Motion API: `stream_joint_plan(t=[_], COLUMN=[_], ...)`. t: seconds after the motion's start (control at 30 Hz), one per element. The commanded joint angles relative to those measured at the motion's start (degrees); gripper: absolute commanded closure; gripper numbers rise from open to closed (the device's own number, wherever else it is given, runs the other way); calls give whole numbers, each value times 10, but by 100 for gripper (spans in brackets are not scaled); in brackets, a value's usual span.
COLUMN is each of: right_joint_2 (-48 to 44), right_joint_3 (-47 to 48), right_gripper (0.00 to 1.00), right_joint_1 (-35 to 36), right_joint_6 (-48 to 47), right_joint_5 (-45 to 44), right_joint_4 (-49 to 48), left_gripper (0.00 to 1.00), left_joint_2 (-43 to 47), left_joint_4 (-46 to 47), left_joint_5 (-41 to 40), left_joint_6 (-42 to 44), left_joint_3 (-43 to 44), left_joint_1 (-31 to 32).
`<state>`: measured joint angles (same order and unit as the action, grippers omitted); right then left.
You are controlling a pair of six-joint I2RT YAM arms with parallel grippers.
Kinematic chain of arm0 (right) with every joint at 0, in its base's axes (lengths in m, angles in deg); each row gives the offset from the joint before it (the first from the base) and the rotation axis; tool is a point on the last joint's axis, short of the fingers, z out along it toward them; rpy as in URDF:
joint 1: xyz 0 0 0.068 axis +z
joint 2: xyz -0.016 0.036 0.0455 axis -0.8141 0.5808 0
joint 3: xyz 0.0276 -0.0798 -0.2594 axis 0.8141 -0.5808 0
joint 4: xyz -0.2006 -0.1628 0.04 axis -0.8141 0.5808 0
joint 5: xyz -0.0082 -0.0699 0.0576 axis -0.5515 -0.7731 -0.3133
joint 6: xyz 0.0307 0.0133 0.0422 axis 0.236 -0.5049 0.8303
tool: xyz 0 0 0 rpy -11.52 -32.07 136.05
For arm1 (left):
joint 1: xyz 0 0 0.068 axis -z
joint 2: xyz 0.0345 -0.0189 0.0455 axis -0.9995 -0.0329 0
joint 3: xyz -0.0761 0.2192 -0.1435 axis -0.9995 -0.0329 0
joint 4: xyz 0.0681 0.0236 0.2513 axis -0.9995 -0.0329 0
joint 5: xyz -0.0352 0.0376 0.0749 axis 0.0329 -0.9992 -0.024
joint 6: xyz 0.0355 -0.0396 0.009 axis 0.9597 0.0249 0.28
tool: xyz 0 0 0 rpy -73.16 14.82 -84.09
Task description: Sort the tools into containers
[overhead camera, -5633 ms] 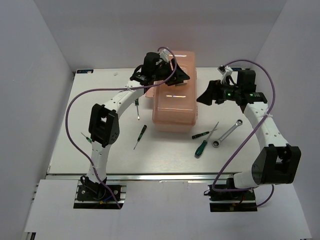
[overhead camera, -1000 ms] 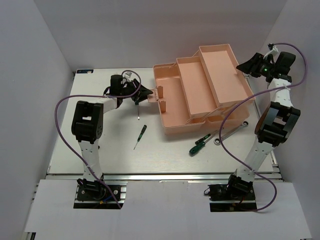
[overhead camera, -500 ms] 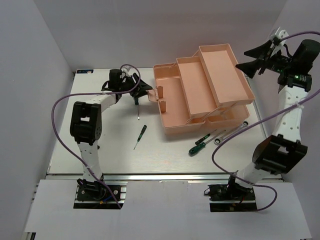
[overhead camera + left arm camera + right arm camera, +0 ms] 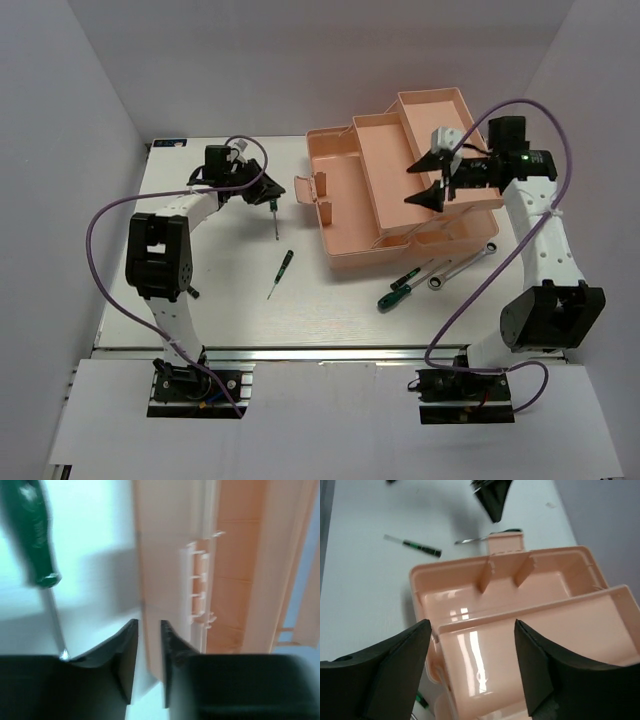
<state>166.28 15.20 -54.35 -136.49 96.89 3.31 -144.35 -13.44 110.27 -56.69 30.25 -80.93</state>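
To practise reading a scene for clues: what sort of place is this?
Most likely a robotics lab test cell: a left arm and right arm bolted at the edge of a white table, plain white walls boxing it in, and an open pink toolbox with loose screwdrivers beside it.

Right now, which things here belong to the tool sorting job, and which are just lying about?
Job: toolbox; wrench; far screwdriver; middle screwdriver; two green screwdrivers before the toolbox.
Just there: the arms' purple cables.
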Motion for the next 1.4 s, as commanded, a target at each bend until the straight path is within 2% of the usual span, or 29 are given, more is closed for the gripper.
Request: stream_joint_plan(t=[0.0,0.03,0.07,0.13,0.17,0.2,0.27,0.3,0.33,0.4,0.47,0.63,0.8,1.1,1.37], right_joint_2=[1,-6,-16,-49,-55,-62,-68,-72,-73,-74,-76,-76,-63,-21,0], right_joint_3=[11,-9,-65,-130,-178,-197,-246,-263,-277,-314,-335,-375,-404,-440,-501], right_gripper=[29,37,40,53,57,60,61,61,60,56,47,34,32,32,41], right_joint_1=[71,86,99,139,151,170,193,200,207,218,221,232,260,297,313], right_joint_6=[-266,-297,-323,-408,-418,-420,-430,-435,-438,-423,-413,-382,-341,-286,-286], right_joint_5=[-95,-121,-144,-226,-248,-273,-288,-308,-318,-332,-343,-371,-395,-426,-463], right_joint_4=[218,230,230,229,230,230,229,228,225,196,153,81,-10,-90,-119], left_gripper=[70,79,85,92,92,88,77,71,60,54,49,47,46,46,46], left_joint_2=[60,74,85,131,148,182,213,227,240,283,308,368,374,392,403], left_joint_4=[-97,-118,-149,-165,-175,-179,-193,-197,-199,-197,-183,-154,-145,-137,-106], left_joint_5=[-65,-81,-95,-132,-145,-166,-180,-185,-196,-202,-203,-206,-214,-221,-230], left_joint_6=[68,78,86,100,105,116,124,131,131,130,123,105,108,109,111], left_joint_3=[2,1,-4,-47,-65,-101,-134,-151,-183,-215,-263,-329,-348,-361,-376], left_joint_1=[-3,-3,-2,0,5,11,17,20,25,28,30,42,57,68,87])
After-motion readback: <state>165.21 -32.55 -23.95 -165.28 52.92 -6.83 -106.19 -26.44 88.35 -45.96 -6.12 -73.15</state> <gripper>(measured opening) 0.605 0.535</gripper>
